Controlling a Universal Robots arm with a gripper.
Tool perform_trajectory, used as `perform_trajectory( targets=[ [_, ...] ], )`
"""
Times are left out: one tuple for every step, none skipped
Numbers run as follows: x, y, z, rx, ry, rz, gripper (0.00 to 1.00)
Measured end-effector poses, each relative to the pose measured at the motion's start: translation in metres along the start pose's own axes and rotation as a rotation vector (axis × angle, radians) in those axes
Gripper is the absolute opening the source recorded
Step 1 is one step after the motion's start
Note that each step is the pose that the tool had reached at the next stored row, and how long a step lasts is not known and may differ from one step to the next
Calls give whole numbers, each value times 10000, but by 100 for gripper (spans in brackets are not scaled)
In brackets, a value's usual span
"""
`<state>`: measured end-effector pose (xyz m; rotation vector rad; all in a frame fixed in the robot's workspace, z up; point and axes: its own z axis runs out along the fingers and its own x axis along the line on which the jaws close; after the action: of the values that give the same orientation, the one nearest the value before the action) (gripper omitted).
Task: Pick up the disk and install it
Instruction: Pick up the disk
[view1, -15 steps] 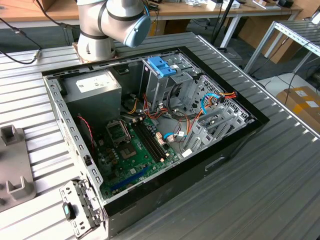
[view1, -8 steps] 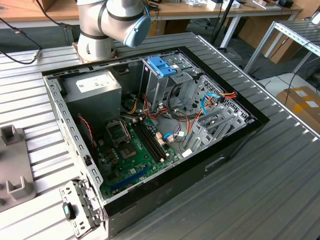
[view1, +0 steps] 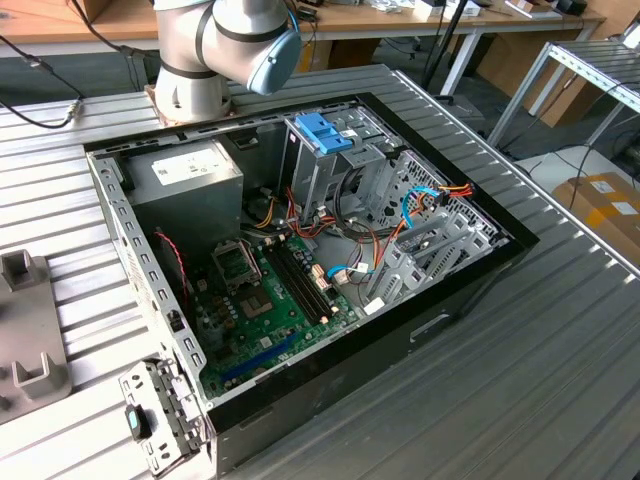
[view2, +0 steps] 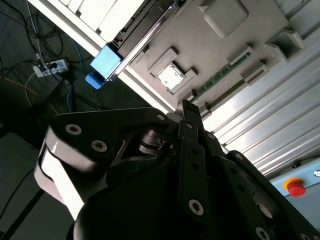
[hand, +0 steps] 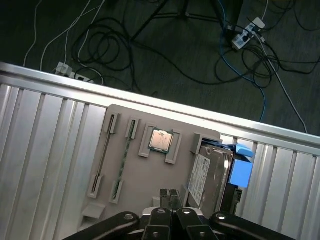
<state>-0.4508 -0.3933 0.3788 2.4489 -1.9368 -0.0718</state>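
Note:
The disk (hand: 212, 175), a grey metal drive with a white label and bright blue rails, stands on edge in a slot of the grey holder plate (hand: 142, 182). My gripper (hand: 170, 196) hovers above the plate, a short way to the side of the disk. Its two black fingers are pressed together with nothing between them. In the second wrist view the gripper (view2: 190, 110) points at the plate, and the disk's blue rail (view2: 106, 62) lies further off at the plate's edge. The open computer case (view1: 300, 250) lies on the ribbed table in the exterior view.
The plate also holds a processor chip (hand: 161, 140) and memory sticks (hand: 131, 131). Inside the case are a metal drive cage with a blue bracket (view1: 325, 130), a grey power supply (view1: 190, 175), the motherboard (view1: 270, 290) and loose cables. Floor cables run past the table edge (hand: 150, 100). A red stop button (view2: 296, 187) sits nearby.

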Motion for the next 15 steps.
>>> perform_trajectory(
  targets=[
    [0,0,0,-1,3,-60,10],
    [0,0,1,-2,5,-119,10],
    [0,0,0,-5,9,-221,10],
    [0,0,1,-6,11,-273,10],
    [0,0,0,-8,15,-334,10],
    [0,0,1,-10,19,-444,10],
    [0,0,0,-12,22,-502,10],
    [0,0,0,-14,24,-566,10],
    [0,0,0,-16,28,-633,10],
    [0,0,1,-16,28,-653,10],
    [0,0,1,-16,28,-653,10],
    [0,-1,4,-15,28,-622,10],
    [-1,-1,12,-8,17,-395,10],
    [0,-1,20,-1,3,-66,10],
    [0,-1,25,3,-4,103,10]
  ],
)
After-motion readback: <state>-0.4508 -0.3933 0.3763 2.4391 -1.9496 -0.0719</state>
